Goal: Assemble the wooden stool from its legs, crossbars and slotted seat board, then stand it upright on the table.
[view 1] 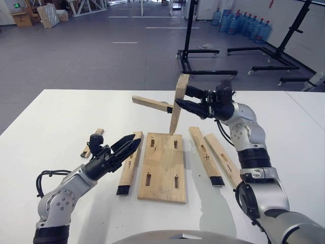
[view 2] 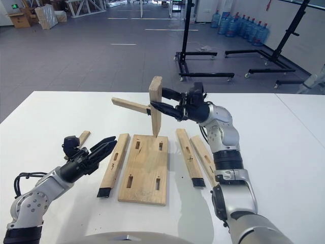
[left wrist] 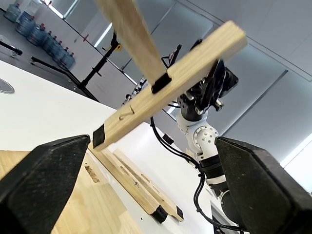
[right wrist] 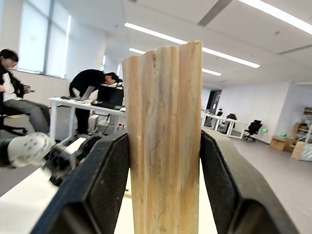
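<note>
The slotted seat board (view 1: 162, 170) lies flat mid-table. My right gripper (view 1: 181, 96) is shut on a wooden leg (view 1: 177, 109), held nearly upright with its lower end at the board's far right slot. A crossbar (view 1: 151, 104) juts left from that leg; the joined pair also hangs in the left wrist view (left wrist: 170, 83). In the right wrist view the leg (right wrist: 163, 136) sits between both fingers (right wrist: 97, 190). My left gripper (view 1: 133, 144) hovers open over the near-left table, just above a loose leg (view 1: 129, 165) beside the board.
Two more legs (view 1: 205, 155) (view 1: 224, 161) lie side by side right of the board. A short crossbar (view 1: 91, 143) rests at the left, behind my left gripper. Black stand frames (view 1: 203, 51) sit on the floor past the table's far edge.
</note>
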`<state>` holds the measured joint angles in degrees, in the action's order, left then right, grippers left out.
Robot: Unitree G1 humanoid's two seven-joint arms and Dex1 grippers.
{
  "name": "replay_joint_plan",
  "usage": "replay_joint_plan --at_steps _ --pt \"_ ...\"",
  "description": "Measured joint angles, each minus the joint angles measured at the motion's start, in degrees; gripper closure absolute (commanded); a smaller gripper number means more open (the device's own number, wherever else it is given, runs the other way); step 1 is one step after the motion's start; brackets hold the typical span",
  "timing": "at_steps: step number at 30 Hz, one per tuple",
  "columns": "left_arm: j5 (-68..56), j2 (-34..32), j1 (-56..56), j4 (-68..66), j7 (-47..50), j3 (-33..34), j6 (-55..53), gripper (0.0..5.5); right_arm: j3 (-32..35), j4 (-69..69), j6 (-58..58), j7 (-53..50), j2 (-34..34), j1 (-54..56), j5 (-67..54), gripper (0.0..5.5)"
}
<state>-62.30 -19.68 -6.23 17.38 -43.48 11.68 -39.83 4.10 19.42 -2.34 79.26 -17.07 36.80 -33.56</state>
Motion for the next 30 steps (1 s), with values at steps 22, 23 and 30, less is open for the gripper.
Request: replay_joint_plan --at_steps 22,23,30 --pt "0.93 -1.14 1.85 -1.95 -0.19 1.23 0.18 0.81 2.04 14.69 -0.18 12.40 -2.44 1.97 -0.55 3.39" --pt "1.18 -1.17 2.10 -2.02 -0.19 1.22 0.18 0.81 2.09 15.39 -0.15 12.44 -2.42 1.97 -0.52 3.39" --pt "2.11 -1.80 3.59 -2.90 -0.41 1.22 0.16 0.81 2.98 19.95 3.42 12.49 -1.56 2.80 -0.77 3.39"
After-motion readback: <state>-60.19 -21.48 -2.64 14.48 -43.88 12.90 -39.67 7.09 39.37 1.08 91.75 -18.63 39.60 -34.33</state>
